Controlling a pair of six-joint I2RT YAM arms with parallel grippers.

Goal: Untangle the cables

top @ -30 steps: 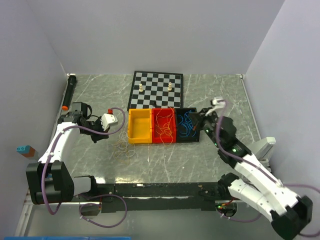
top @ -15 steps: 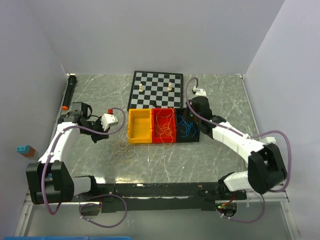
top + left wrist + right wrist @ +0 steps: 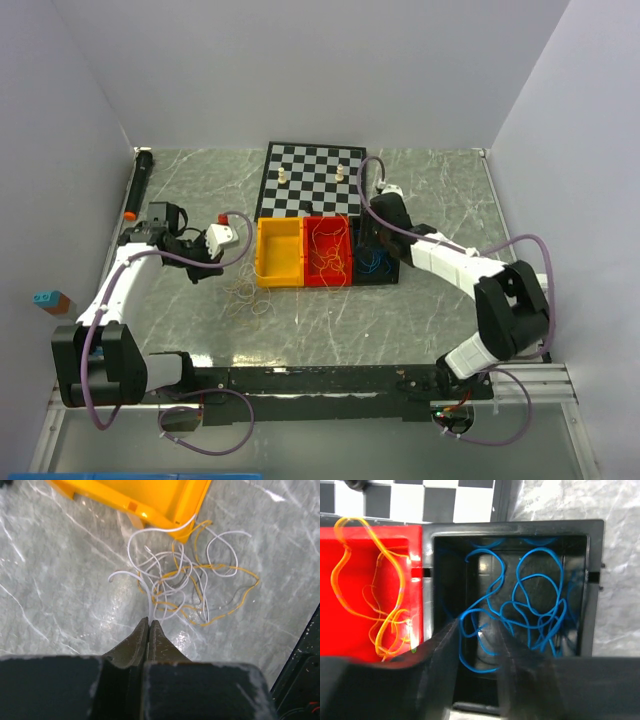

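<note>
A loose tangle of white and orange-yellow cables (image 3: 185,585) lies on the marble table in front of the yellow bin (image 3: 150,500); the tangle (image 3: 248,292) also shows from above. My left gripper (image 3: 149,622) is shut, and a white strand runs straight into its tips. More orange cables (image 3: 385,625) lie in the red bin (image 3: 328,232). Blue cables (image 3: 530,605) fill the black bin (image 3: 520,527). My right gripper (image 3: 477,630) hangs open just above the black bin's near left part, its fingers apart over the blue loops. From above, the right gripper (image 3: 375,240) covers part of that bin.
The yellow, red and black bins stand side by side mid-table. Behind them lies a chessboard (image 3: 312,180) with two pale pieces. A black cylinder (image 3: 140,185) rests along the left wall, and a blue-and-brown block (image 3: 48,298) sits off the table's left edge.
The right arm has come down over the black bin, and its jaws have opened. The left arm has barely shifted.
</note>
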